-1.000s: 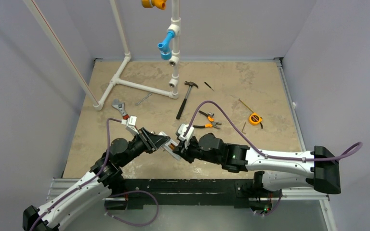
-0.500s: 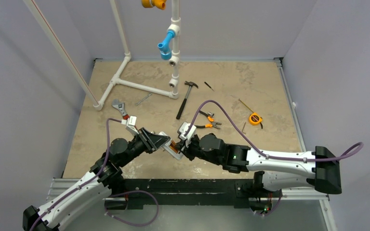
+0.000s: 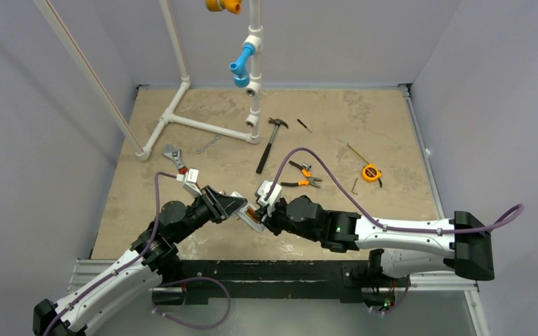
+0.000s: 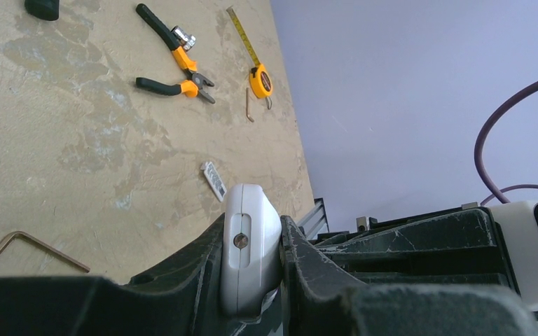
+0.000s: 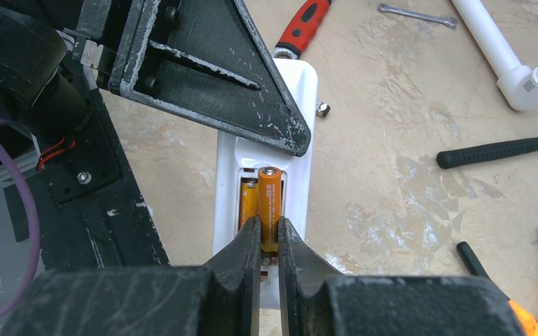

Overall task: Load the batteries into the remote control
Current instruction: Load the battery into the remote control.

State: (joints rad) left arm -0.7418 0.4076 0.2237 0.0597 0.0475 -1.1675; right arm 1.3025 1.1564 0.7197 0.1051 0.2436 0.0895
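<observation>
My left gripper is shut on the white remote control, holding it edge-on above the table's near part. In the right wrist view the remote control shows its back, with the open recess facing my right gripper. That gripper is shut on the lower end of one orange battery, which lies tilted over the recess. A second battery sits in the recess just to its left. In the top view the two grippers meet at the remote control.
On the table lie a hammer, orange-handled pliers, a tape measure, an adjustable wrench and a white pipe frame. A hex key and a small white strip lie near the front edge.
My right gripper has edged slightly left toward the remote with the battery in it. The left gripper and the remote have stayed put.
</observation>
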